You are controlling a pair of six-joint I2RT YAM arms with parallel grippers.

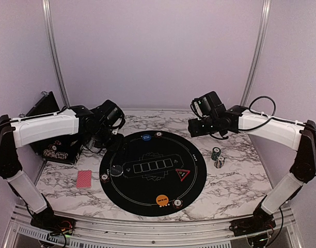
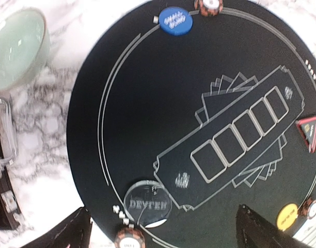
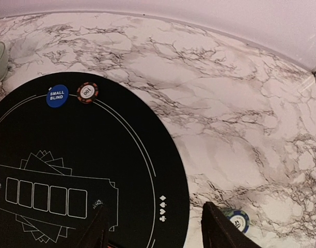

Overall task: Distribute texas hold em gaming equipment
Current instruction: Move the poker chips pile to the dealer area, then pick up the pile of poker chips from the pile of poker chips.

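Nearest us on the black mat (image 1: 142,192) we count one orange disc (image 1: 161,199) with one striped chip (image 1: 177,203) beside it; further in, one pile of red-backed cards (image 1: 83,179) left of the mat, a second chip (image 1: 105,177), one dark disc (image 1: 116,170), one red triangle (image 1: 182,175), and two chip stacks (image 1: 216,153) off its right side. At the far rim sit one blue disc (image 1: 145,137) and a third chip (image 1: 158,135), where the left gripper (image 2: 163,209) and right gripper (image 3: 155,206) hang, fingers apart, clasping nothing

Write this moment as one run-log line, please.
left gripper: open, empty, near clear round dealer disc on round black mat | right gripper: open, empty | red-backed cards: off mat, on marble table
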